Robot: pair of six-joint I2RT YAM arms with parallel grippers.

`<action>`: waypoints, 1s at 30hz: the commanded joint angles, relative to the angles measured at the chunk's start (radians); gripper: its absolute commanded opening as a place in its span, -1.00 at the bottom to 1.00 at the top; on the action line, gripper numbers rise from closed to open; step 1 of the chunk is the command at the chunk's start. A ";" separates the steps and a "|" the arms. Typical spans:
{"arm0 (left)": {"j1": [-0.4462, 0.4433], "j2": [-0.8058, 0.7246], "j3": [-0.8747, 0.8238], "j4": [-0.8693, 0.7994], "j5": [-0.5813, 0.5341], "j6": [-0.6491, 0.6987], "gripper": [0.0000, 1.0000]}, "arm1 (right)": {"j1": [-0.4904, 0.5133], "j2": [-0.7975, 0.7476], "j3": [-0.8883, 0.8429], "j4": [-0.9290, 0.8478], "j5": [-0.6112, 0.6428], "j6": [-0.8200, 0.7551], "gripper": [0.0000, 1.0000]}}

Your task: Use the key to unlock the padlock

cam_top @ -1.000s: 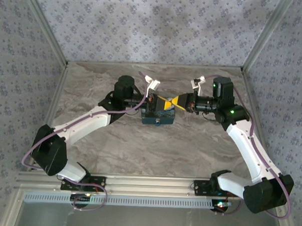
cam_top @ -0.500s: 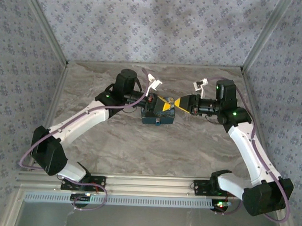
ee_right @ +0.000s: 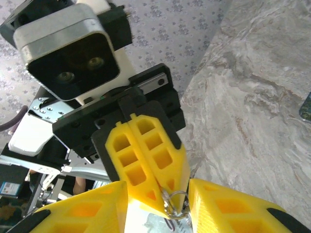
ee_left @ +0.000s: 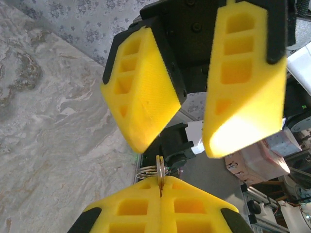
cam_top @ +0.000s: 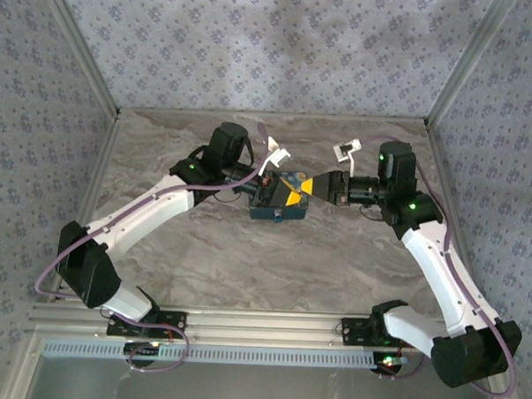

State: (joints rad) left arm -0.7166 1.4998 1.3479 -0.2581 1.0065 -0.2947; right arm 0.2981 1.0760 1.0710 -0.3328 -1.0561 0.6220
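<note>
My left claw [ee_left: 160,188] is clenched. Its two yellow pads are pressed flat together, and a thin sliver of metal stands edge-on out of the seam at their tips. As best I can judge, that sliver is the key [ee_left: 159,175]. A small wire ring [ee_left: 146,172] is threaded on it and hangs off to one side, touching the pad edge. My right claw [ee_left: 180,144] faces it tip to tip and is released, with its two yellow fingers spread wide and holding nothing. The key points into the gap between them but touches neither. Through my right wrist camera, the pinched tips of my left claw reach in between my own parted fingers, with the ring dangling at their very end. From above, both claws meet over the far middle of the marbled table [cam_top: 246,252], the left one coming in from the left and the right one from the right, just beside each other. Directly beneath my left claw lies the blue-and-yellow painted tin [cam_top: 274,214], flat on the table, with its right end under the spot where the tips meet. The key is held up off the tin, and how far above it I cannot tell.
</note>
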 commanded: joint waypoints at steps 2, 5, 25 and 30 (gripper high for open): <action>-0.008 -0.001 0.040 -0.016 0.033 0.034 -1.00 | 0.030 0.004 0.026 -0.031 -0.026 -0.063 -0.20; -0.009 -0.001 0.045 -0.028 0.033 0.045 -1.00 | 0.039 0.020 0.028 -0.040 -0.025 -0.070 -0.25; 0.001 -0.031 0.033 -0.039 0.028 0.053 -0.61 | 0.057 0.017 0.032 -0.075 0.041 -0.136 -1.00; 0.022 -0.066 -0.023 0.035 0.023 0.001 -0.42 | 0.047 0.001 0.024 -0.029 0.062 -0.105 -1.00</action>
State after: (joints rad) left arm -0.7086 1.4834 1.3460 -0.3016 1.0252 -0.2707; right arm 0.3412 1.1019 1.0851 -0.3923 -1.0039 0.5030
